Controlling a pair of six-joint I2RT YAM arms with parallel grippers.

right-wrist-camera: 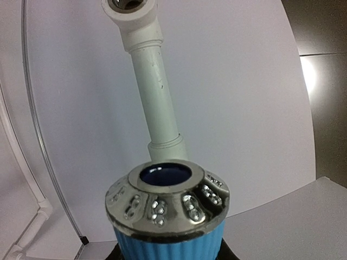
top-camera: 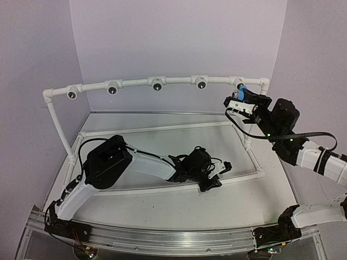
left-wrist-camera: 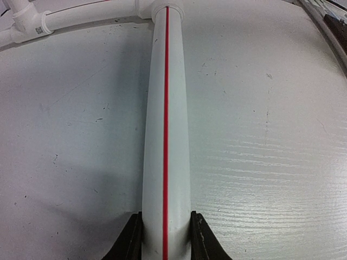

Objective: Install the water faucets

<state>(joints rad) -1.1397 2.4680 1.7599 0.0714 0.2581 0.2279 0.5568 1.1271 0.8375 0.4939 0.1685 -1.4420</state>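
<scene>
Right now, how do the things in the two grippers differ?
The pipe in the left gripper is long, white, red-striped; the faucet in the right gripper is short, blue, chrome-collared. The pipe lies low; the faucet is up at the top rail. Both are gripped.

Right hand (top-camera: pixel 239 99) grips blue faucet (top-camera: pixel 242 91) — beside top rail (top-camera: pixel 135 82).

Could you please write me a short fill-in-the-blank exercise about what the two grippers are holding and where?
1. The right gripper is shut on a water faucet whose ribbed body is coloured ____.
2. The left gripper is shut on a white pipe marked with a ____ line along its length.
3. In the top view, the water faucet is held at the ____ end of the raised rail.
Missing words: blue; red; right.
</scene>
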